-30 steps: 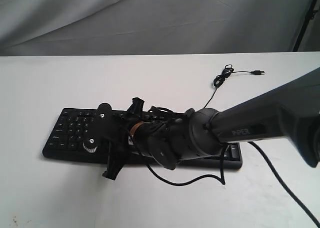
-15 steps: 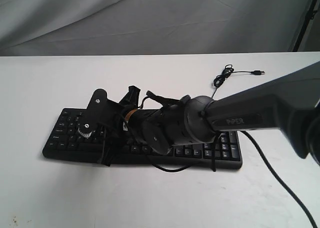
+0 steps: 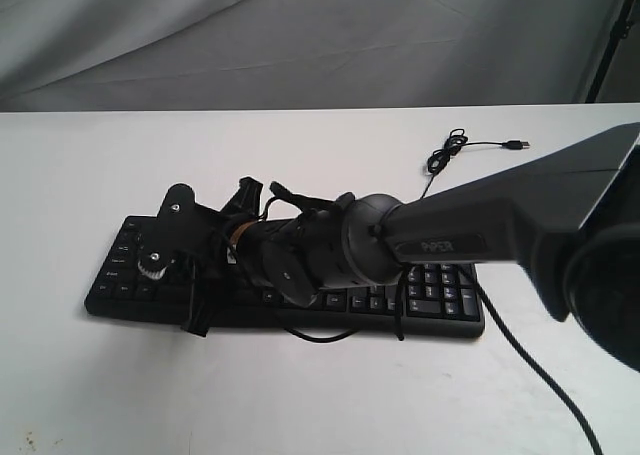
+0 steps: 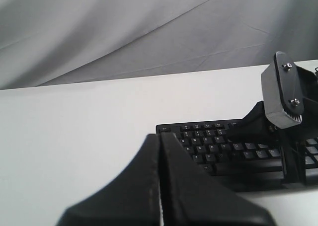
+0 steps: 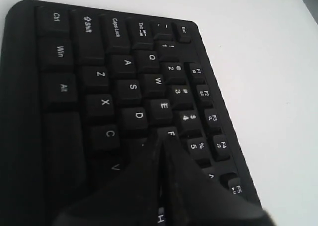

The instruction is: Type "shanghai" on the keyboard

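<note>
The black keyboard (image 3: 440, 295) lies across the white table. My right arm reaches over it from the right, with the right gripper (image 3: 180, 280) down over the letter keys near the left end. In the right wrist view the right gripper (image 5: 161, 136) is shut with nothing in it, its tips at the R key of the keyboard (image 5: 99, 77); whether they touch it I cannot tell. The left gripper (image 4: 160, 135) is shut and empty, off the Esc end of the keyboard (image 4: 208, 146). From there the right gripper (image 4: 233, 135) shows over the keys. The exterior view does not show the left gripper.
The keyboard's thin USB cable (image 3: 440, 160) coils on the table behind it. A loop of arm wiring (image 3: 320, 335) hangs over the keyboard's front edge, and a thicker black cable (image 3: 540, 365) crosses the table at the right. Grey cloth (image 3: 300, 35) hangs behind.
The right gripper has moved left along the keyboard and back from its front edge. The keyboard has not shifted.
</note>
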Robot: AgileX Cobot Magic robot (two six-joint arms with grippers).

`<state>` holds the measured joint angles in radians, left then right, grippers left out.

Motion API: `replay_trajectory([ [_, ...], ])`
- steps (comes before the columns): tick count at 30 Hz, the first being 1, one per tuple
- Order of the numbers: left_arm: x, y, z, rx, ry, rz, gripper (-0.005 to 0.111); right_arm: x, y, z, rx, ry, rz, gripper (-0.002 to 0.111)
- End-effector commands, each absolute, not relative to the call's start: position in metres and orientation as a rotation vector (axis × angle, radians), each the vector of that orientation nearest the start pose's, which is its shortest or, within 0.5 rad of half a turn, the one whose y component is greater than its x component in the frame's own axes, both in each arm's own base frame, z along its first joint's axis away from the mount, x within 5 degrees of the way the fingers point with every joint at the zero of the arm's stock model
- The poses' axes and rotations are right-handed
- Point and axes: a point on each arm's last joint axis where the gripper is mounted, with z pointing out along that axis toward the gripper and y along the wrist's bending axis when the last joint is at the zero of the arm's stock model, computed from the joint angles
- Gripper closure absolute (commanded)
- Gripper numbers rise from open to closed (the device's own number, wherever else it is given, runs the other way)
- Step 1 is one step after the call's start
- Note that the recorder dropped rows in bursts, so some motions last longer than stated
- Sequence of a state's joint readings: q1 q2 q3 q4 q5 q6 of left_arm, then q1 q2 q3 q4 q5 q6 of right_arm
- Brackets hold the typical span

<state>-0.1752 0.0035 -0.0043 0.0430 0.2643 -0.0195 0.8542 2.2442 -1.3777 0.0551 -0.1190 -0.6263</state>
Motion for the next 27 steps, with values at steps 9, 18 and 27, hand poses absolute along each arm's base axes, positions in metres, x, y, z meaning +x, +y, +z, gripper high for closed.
replay_trajectory([
  [9, 0.054, -0.009, 0.19, 0.168, 1.738, -0.103, 0.107, 0.312, 0.354, 0.098, -1.478, 1.711, 0.138, 0.108],
  [18, 0.054, -0.009, 0.19, 0.168, 1.738, -0.103, 0.107, 0.311, 0.353, 0.09, -1.498, 1.733, 0.135, 0.108],
  [27, 0.054, -0.009, 0.19, 0.168, 1.738, -0.103, 0.107, 0.312, 0.353, 0.095, -1.493, 1.726, 0.136, 0.108],
])
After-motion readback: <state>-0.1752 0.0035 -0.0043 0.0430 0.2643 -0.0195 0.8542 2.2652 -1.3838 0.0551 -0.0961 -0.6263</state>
